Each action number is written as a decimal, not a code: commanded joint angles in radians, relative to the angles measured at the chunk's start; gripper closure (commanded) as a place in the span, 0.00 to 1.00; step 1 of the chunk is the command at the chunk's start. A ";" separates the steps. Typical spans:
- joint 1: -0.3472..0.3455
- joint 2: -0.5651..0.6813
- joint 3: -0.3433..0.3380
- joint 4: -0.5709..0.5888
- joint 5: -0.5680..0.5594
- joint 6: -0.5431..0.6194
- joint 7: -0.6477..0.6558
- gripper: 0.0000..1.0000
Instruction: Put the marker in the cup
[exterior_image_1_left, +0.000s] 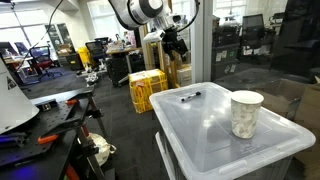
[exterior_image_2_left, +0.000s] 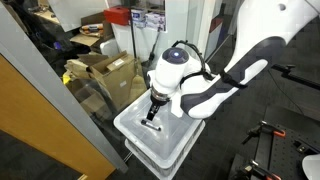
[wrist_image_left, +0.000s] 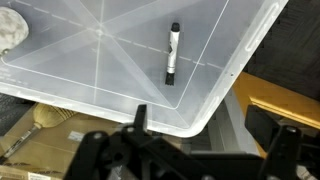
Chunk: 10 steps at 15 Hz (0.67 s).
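Note:
The marker (wrist_image_left: 172, 52), a short white stick with black ends, lies flat on the clear lid of the plastic bin (wrist_image_left: 90, 75); it also shows on the lid in an exterior view (exterior_image_1_left: 190, 96). The cup (exterior_image_1_left: 246, 113), whitish and crinkly, stands upright on the same lid, a little way from the marker. In the wrist view only part of the cup (wrist_image_left: 10, 30) shows, at the top left corner. My gripper (exterior_image_1_left: 176, 42) hangs well above the bin's far edge, open and empty. In the wrist view the gripper (wrist_image_left: 212, 128) has its jaws wide apart over the lid's corner.
Yellow crates (exterior_image_1_left: 147, 88) stand on the floor behind the bin. Cardboard boxes (exterior_image_2_left: 105, 70) sit behind a glass pane beside it. A cluttered workbench (exterior_image_1_left: 40, 110) runs along one side. The arm's white body (exterior_image_2_left: 215, 85) looms over the bin lid (exterior_image_2_left: 140, 140).

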 joint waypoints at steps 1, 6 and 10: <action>0.095 0.076 -0.092 0.068 0.101 0.019 -0.053 0.00; 0.136 0.154 -0.131 0.110 0.193 0.036 -0.117 0.00; 0.133 0.211 -0.129 0.143 0.233 0.046 -0.162 0.00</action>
